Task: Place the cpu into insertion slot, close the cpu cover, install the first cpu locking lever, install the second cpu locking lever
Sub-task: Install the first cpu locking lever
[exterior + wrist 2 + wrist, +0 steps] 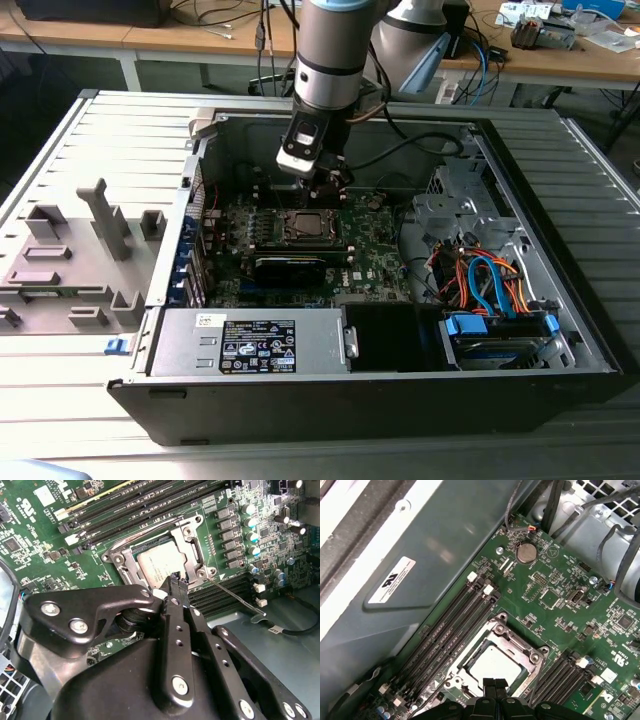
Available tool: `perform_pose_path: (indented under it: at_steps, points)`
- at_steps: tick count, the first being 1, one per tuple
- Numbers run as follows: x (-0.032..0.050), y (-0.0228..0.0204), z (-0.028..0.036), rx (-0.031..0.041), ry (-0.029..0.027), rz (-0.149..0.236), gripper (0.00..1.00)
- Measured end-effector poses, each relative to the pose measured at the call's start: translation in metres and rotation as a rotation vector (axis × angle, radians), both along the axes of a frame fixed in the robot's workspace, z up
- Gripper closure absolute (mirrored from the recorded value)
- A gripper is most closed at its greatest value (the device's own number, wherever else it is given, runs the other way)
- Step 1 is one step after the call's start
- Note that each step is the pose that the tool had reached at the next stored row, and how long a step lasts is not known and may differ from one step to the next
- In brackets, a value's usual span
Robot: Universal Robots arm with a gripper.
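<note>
The cpu point(159, 564) point(496, 664) lies flat in the insertion slot point(303, 226) on the green board, its silvery top showing. The cpu cover point(189, 536) point(514, 641) lies down around it as a silver frame. A thin wire locking lever point(235, 597) sticks out from one socket corner, slanting away over the memory slots. My gripper point(330, 185) point(175, 578) point(495, 683) hangs just above the socket's edge, shut, with its fingertips together and nothing between them. In both wrist views its tip is over the rim of the cover, close to the corner where the lever starts.
Black memory slots point(125, 510) run along both sides of the socket. A long black card point(290, 267) lies in front of it, and beyond that a power supply point(250, 340). Coloured cables point(480, 280) fill the exterior view's right. The case's walls point(200, 160) surround the board.
</note>
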State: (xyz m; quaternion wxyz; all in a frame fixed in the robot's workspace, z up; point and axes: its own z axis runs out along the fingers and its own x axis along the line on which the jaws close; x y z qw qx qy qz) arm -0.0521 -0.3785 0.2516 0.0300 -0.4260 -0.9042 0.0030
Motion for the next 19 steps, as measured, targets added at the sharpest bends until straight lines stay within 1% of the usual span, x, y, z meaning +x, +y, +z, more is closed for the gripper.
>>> perform_pose_path:
  at_steps: [5,9,13,19]
  points:
    - [0.0,-0.0001,0.0,0.0019,0.0,0.023,0.89]
    - [0.0,-0.0005,0.0,0.0053,0.0,0.045,0.89]
    - [0.0,-0.0008,0.0,0.0078,0.0,0.06,0.89]
    - [0.0,-0.0012,0.0,0.0136,-0.0001,0.083,0.89]
